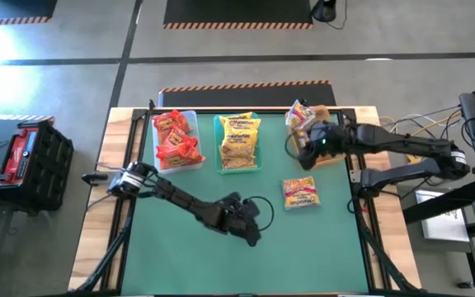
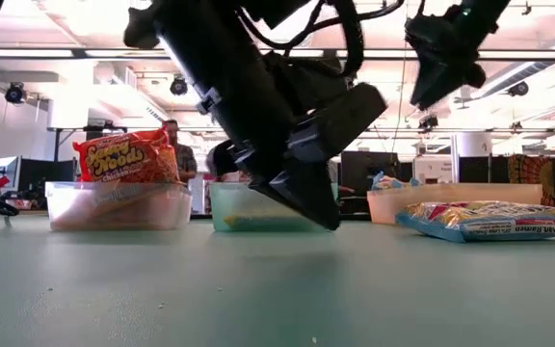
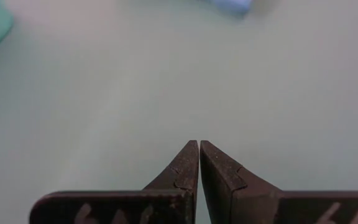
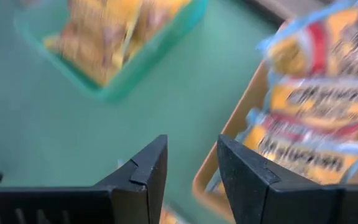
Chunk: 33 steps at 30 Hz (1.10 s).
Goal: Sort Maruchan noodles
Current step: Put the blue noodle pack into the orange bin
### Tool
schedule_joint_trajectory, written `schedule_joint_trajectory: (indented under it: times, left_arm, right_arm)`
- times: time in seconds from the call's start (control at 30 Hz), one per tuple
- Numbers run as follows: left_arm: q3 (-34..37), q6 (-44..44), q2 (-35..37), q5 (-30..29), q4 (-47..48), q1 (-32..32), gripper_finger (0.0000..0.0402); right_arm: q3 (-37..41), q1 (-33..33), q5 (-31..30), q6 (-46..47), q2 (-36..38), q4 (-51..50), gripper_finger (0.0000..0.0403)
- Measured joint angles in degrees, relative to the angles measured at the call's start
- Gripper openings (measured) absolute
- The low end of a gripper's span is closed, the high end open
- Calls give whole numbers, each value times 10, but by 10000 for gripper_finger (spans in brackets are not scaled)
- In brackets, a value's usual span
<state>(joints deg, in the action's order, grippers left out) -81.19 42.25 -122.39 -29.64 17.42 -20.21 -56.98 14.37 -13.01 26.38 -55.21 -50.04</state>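
The Maruchan noodles lie sorted by colour. Red-orange packets (image 1: 176,136) fill the clear bin (image 1: 157,157), yellow ones (image 1: 239,140) the teal bin (image 1: 218,161), and yellow-and-pink ones (image 4: 309,124) the tan bin (image 1: 333,157). One loose packet (image 1: 300,193) lies flat on the green mat. My right gripper (image 4: 192,168) hangs open, with nothing between its fingers, high above the tan bin's near left corner. My left gripper (image 3: 199,149) is shut and slants down over the mat's middle (image 1: 252,235), holding nothing.
The three bins stand in a row along the mat's far edge. The near half of the mat (image 1: 221,268) is bare. A black and red case (image 1: 31,153) sits on the floor left of the table. A person (image 2: 176,145) stands in the room behind the bins.
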Motion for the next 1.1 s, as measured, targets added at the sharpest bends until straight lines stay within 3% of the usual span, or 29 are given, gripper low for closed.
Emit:
schedule_joint_trajectory:
  times: [0.3,0.57,0.73,0.93,1.1]
  left_arm:
    - [0,-102,-5,63,-128,32,0]
    - [-1,-107,-17,65,-252,47,0]
    - [-1,-89,-17,19,-262,47,0]
    - [-1,-55,-17,16,-262,47,0]
    - [-1,-31,-17,16,-262,42,0]
  right_arm:
    - [58,-132,1,102,0,-11,125]
    - [101,-198,15,211,-1,-50,123]
    - [149,-220,10,334,-1,-16,120]
    - [210,-234,10,422,-1,74,119]
    - [222,-243,10,482,-1,89,118]
